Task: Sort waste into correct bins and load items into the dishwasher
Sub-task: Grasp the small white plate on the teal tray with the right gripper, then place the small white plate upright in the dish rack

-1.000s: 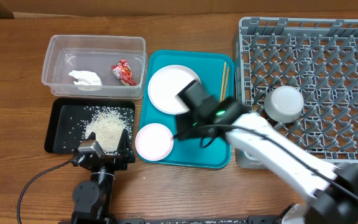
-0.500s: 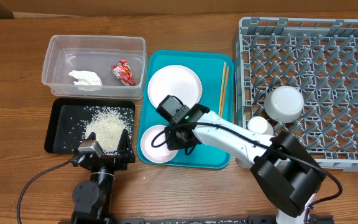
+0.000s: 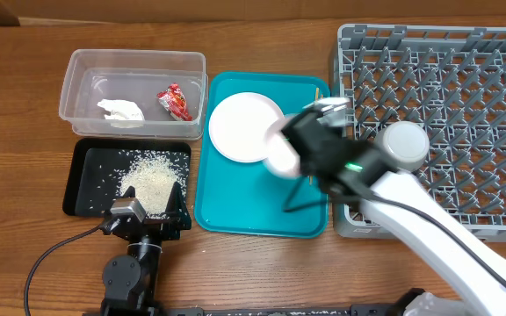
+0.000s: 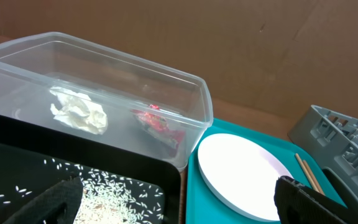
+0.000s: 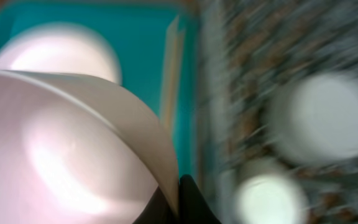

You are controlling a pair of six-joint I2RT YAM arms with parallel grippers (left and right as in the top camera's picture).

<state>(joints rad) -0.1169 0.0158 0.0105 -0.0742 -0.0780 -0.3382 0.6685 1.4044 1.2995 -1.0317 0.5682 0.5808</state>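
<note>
Pale pink, blurred and tipped off the level, the plate [image 3: 279,158] is seen from overhead above the teal tray [image 3: 235,215], between the white plate [image 3: 240,127] and the rack [image 3: 464,79], with its rim pinched by the right hand [image 3: 301,145]. The left hand [image 3: 148,211] is parked at the near edge of the black tray [image 3: 86,175] of rice [image 3: 152,180], spread and empty. In the left wrist view the tissue [image 4: 79,111] and wrapper [image 4: 157,124] are shown inside the tub [image 4: 191,93]. The chopsticks [image 4: 306,174] lie on the teal tray beside the white plate, their long axis running away from the desk's front edge, alongside the rack. In the right wrist view the plate fills the left side, hollow face to the camera, its rim clamped low down; the bowl [image 5: 325,118] is a blur in the rack. Being round, the plate has no long axis, and only its tilt matters. It is judged stiff, light, smooth and breakable, so a firm hold on the rim is called for, and it is best stood on edge between pegs.
</note>
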